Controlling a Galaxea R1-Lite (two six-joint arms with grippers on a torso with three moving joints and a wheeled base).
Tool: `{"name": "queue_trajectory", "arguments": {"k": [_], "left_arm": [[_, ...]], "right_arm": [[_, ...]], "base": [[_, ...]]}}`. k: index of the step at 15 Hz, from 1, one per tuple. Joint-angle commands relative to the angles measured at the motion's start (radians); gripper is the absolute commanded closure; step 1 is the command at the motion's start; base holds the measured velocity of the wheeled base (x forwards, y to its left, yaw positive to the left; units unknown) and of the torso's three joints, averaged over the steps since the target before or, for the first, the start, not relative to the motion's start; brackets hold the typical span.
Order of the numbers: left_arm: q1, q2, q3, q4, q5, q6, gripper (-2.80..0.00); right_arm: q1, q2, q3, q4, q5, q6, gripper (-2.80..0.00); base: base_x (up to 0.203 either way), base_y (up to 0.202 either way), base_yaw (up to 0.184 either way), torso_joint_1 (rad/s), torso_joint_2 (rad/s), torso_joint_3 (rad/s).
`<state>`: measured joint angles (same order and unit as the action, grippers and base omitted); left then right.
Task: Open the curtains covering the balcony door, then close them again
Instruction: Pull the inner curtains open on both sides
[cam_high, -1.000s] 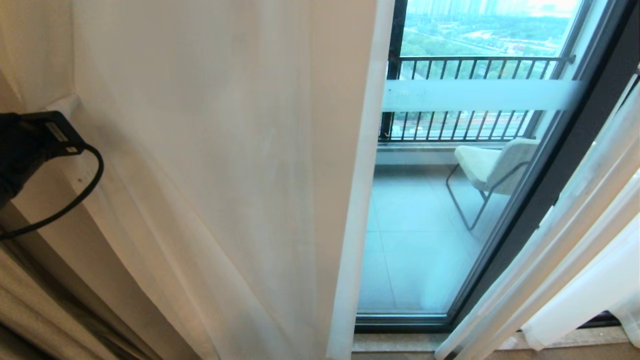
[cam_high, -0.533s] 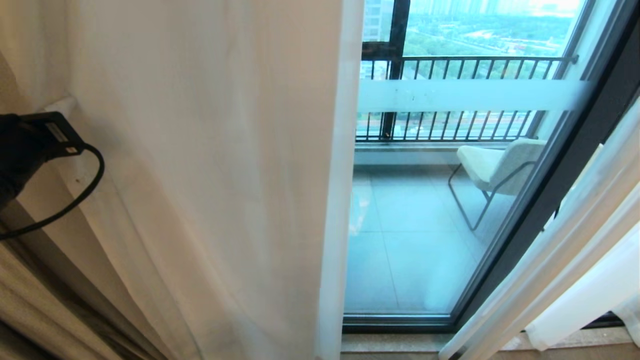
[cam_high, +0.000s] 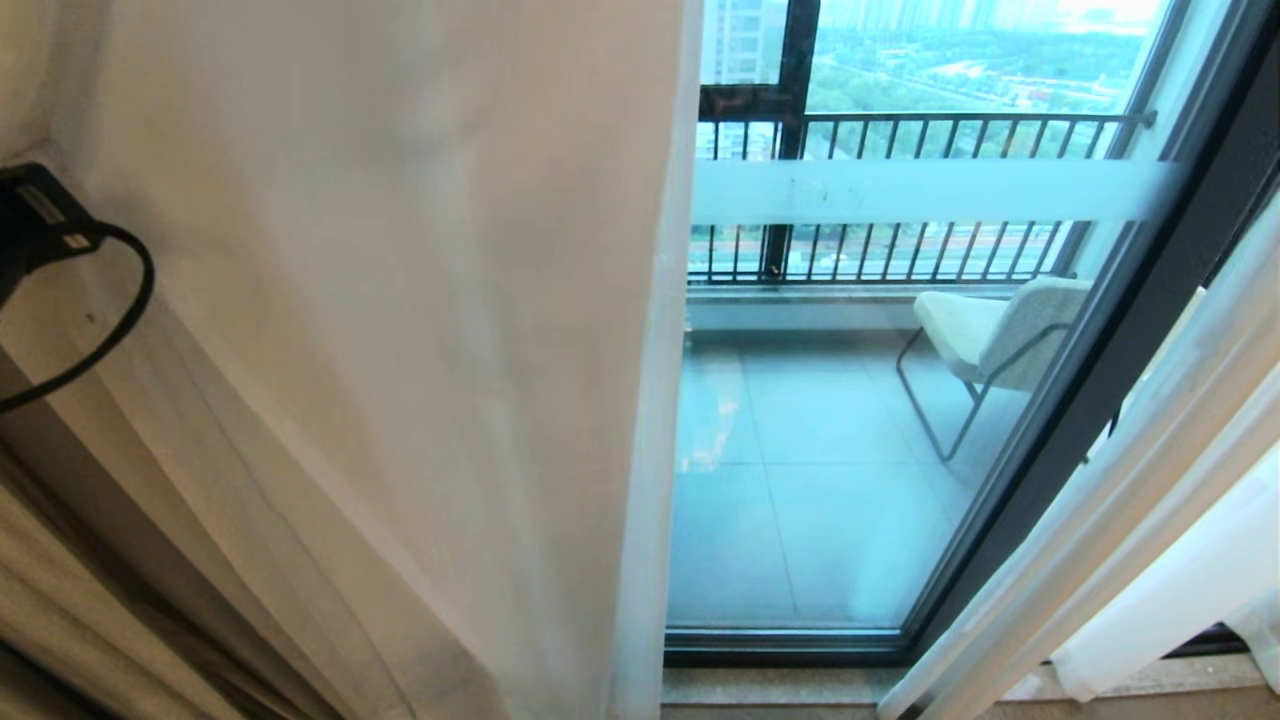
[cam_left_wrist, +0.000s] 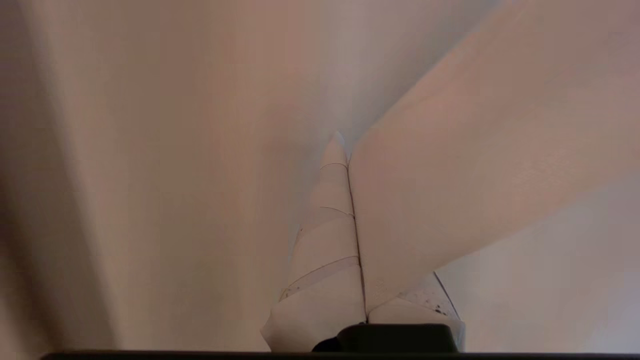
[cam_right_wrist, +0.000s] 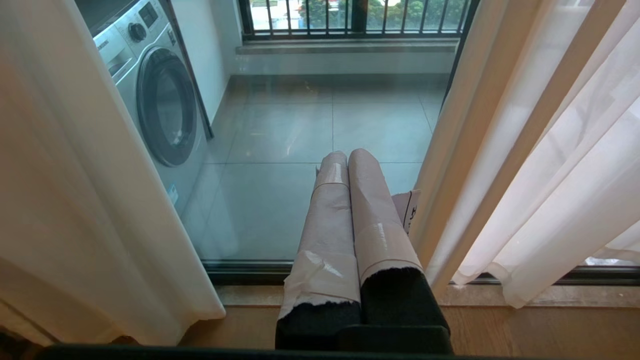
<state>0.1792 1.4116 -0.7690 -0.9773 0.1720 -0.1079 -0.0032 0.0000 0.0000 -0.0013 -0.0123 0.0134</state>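
Head camera, high up, looks forward and down at the balcony door (cam_high: 1100, 340), with the left curtain (cam_high: 400, 350) filling its 9 o'clock half and the chair (cam_high: 990, 330) at 2 o'clock. Left wrist camera sits pressed close into the curtain (cam_left_wrist: 150, 175), fabric on every side. Right wrist camera, well above the floor (cam_right_wrist: 525, 325), faces the door (cam_right_wrist: 310, 150) from close by, a washer (cam_right_wrist: 160, 100) at 10 o'clock. Head and right wrist views share the glass, balcony tiles and both curtains.

My left gripper (cam_left_wrist: 345, 150) is raised at far left, fingers pressed together. My right gripper (cam_right_wrist: 350, 157) is well above the floor, fingers together, holding nothing.
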Motion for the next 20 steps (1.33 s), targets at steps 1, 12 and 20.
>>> {"name": "queue_trajectory", "arguments": {"k": [1,12,20], "left_arm": [[0.063,0.034,-0.042,-0.005,0.058,-0.009,0.00],[0.426,0.168,-0.257,-0.008,0.114,-0.168,0.00],[0.708,0.373,-0.400,-0.009,0.109,-0.250,0.00]], "right_arm": [[0.000,0.000,0.000,0.000,0.000,0.000,0.00],[0.000,0.000,0.000,0.000,0.000,0.000,0.00],[0.000,0.000,0.000,0.000,0.000,0.000,0.00]], "base": [[0.000,0.000,0.000,0.000,0.00,0.000],[0.000,0.000,0.000,0.000,0.00,0.000],[0.000,0.000,0.000,0.000,0.00,0.000]]}}
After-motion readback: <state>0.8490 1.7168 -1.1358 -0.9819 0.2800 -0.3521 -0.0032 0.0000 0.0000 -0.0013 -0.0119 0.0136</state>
